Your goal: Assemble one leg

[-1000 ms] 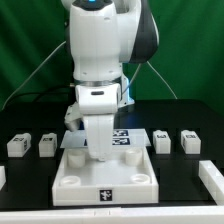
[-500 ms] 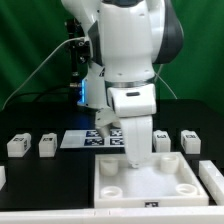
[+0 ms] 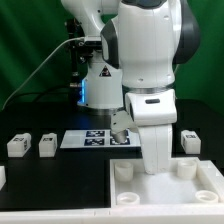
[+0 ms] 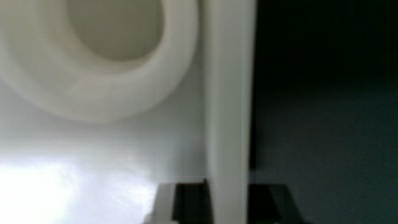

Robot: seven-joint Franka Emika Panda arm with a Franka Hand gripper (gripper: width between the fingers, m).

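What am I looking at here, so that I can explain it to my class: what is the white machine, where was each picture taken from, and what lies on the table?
The white machine is a robot arm that builds furniture from loose parts. The exterior view comes from a camera standing off the arm. The wrist view comes from a camera on its wrist, very close up.

On the black table lie four small white legs with tags, a flat marker board and a large white panel with round sockets.

The arm's end stands on the panel. The fingers grip it by its edge.
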